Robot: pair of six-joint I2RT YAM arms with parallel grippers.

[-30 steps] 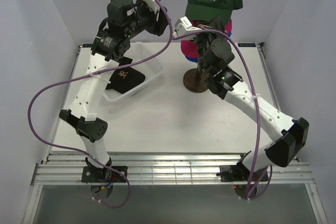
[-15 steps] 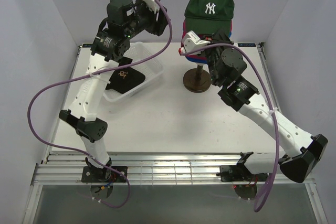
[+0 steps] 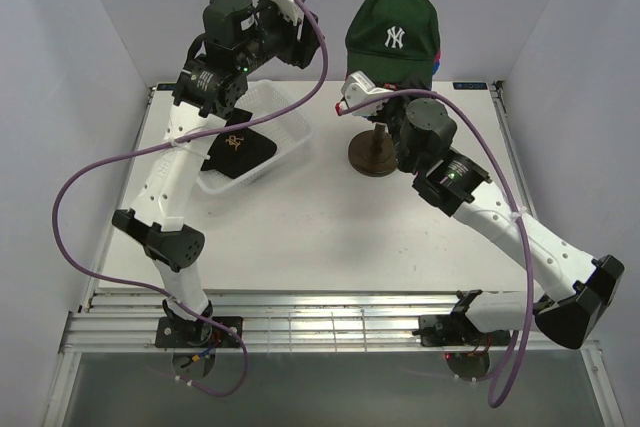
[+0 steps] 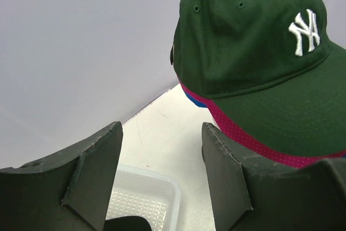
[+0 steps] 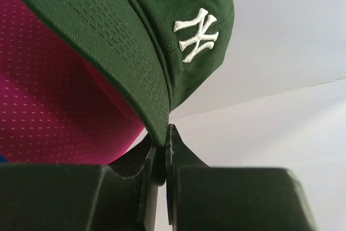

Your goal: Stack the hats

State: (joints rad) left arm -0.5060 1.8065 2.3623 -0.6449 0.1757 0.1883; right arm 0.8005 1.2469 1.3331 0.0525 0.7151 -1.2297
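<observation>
The dark green hat with a white NY logo (image 3: 392, 32) sits on top of the magenta pink hat (image 4: 243, 133) and the blue hat (image 4: 192, 98), stacked on a stand. My right gripper (image 5: 165, 147) is shut on the front edge of the green hat's brim (image 5: 124, 63), with the pink hat (image 5: 48, 96) just beneath it. The black hat with a gold logo (image 3: 238, 152) lies in the white basket (image 3: 290, 132). My left gripper (image 4: 162, 128) hangs open and empty, high above the basket and to the left of the stack.
The stand's dark round base (image 3: 373, 157) rests on the white table (image 3: 330, 227) right of the basket. The head on the stand is hidden under the hats. Grey walls close in the back and both sides. A purple cable loops off the table's left edge.
My right gripper has carried the green hat left and down onto the pink hat, turning its brim toward the front. The left arm has stayed put.
</observation>
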